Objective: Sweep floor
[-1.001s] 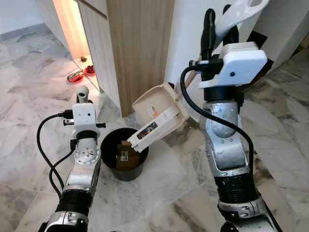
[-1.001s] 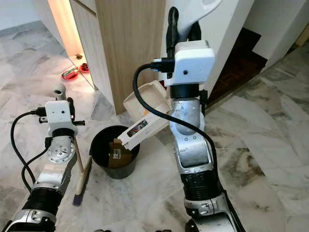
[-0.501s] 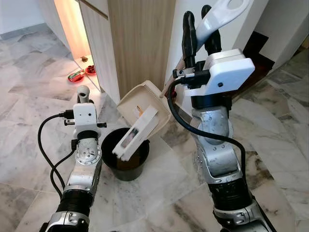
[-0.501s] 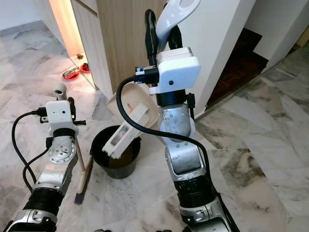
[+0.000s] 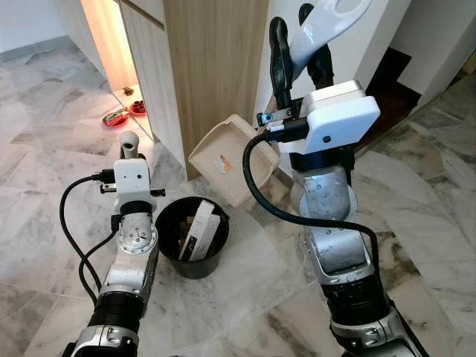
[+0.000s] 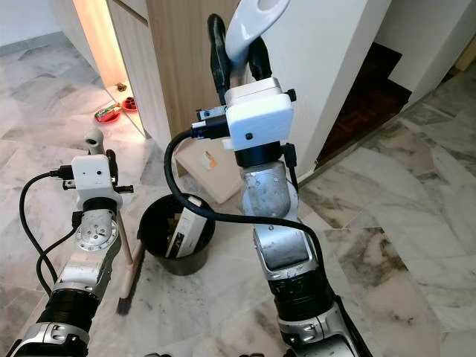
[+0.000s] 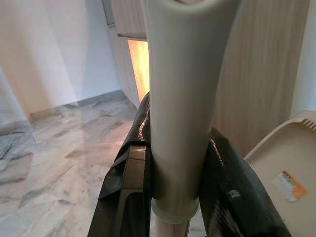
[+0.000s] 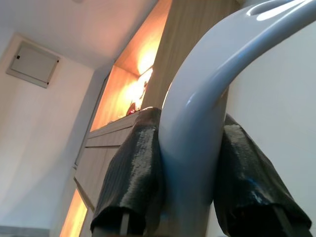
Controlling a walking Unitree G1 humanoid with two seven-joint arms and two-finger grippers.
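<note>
Dustpan [image 5: 229,160] is the piece your coming move turns on, and it hangs below and forward of your right gripper [image 5: 299,46], on the side toward your left arm. Its 2 black fingers are clamped on the white looped handle [image 5: 327,22], which rises above the wrist; the right wrist view shows the handle [image 8: 197,123] pressed between both fingers [image 8: 131,182]. From that grip the dustpan's long axis runs down and away from the gripper at a slant, mouth tipped low, open face turned toward the robot with a small sticker showing.

Just below the pan's lower edge, and a little nearer your left arm, stands the black bin [image 5: 192,236] on the marble floor [image 5: 245,297]. A flat boxy piece of rubbish [image 5: 201,229] sits upright inside it, leaning on the rim. The pan looks empty from here, so I judge the tipping step is about done; you would next level the pan and bring it down to the floor on the right side, clear of the bin.

Your left gripper [image 5: 128,145] sits just beside the bin on its outer side, closed around the pale broom handle [image 7: 180,108], which the left wrist view shows squeezed between its fingers [image 7: 126,192]. The broom [image 6: 128,271] drops straight down from that grip, head resting on the floor next to the bin. Beyond both stands a wooden cabinet [image 5: 216,67].
</note>
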